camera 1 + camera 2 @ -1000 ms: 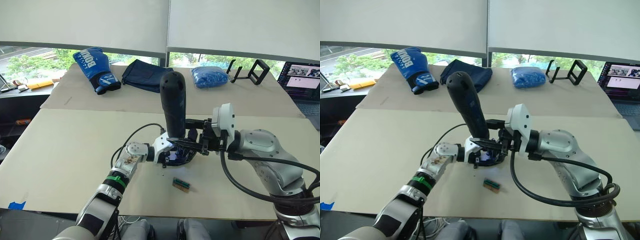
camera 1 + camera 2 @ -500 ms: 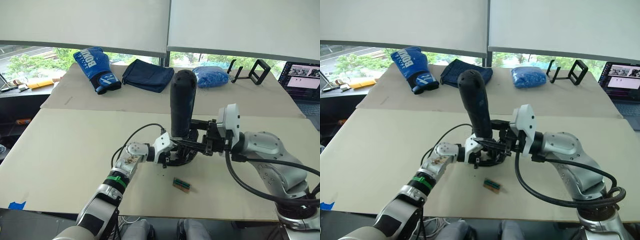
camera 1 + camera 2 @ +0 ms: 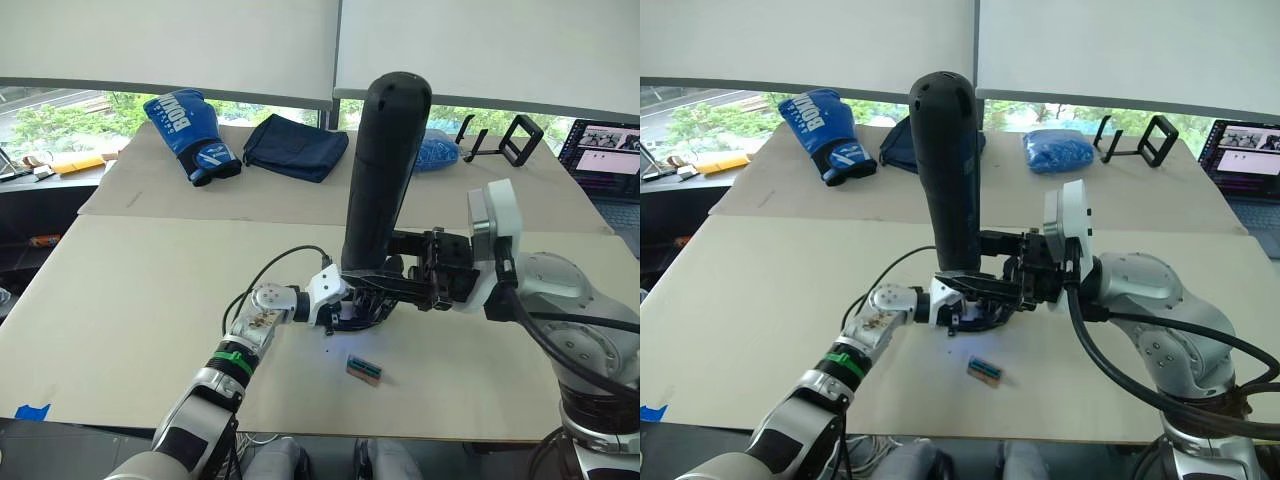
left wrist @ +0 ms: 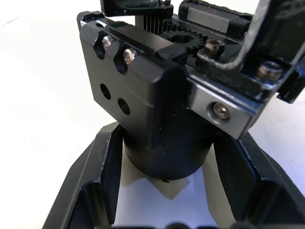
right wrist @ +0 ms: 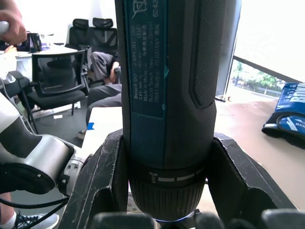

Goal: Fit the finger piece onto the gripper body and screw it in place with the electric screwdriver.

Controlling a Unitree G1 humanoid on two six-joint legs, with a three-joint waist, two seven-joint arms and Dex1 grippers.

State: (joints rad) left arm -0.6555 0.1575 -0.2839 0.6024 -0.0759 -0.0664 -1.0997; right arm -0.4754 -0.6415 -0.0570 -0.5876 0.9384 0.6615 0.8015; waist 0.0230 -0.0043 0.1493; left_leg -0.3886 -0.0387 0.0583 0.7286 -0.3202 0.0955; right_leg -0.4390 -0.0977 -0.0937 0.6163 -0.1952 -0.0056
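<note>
The electric screwdriver (image 3: 385, 180), a thick dark cylinder, stands nearly upright over the table's middle. My right gripper (image 3: 378, 285) is shut on its lower end; in the right wrist view both fingers (image 5: 100, 181) press against the barrel (image 5: 167, 86). Just below it, my left gripper (image 3: 356, 310) is shut on the gripper body (image 4: 152, 95), a chunky black block with silvery screws, resting on the table between the left fingers (image 4: 93, 191). The screwdriver's bit is hidden behind the fingers. I cannot make out the finger piece.
A small green-brown block (image 3: 363, 368) lies near the front edge of the table (image 3: 140, 300). On the back table are a blue boxing glove (image 3: 195, 135), a dark blue cloth (image 3: 295, 150), a blue bag (image 3: 440, 152) and a black stand (image 3: 505, 140). A laptop (image 3: 610, 160) sits at the far right.
My right gripper has lifted the screwdriver up and to the right, closer to the camera. The left arm and the gripper body have stayed in place.
</note>
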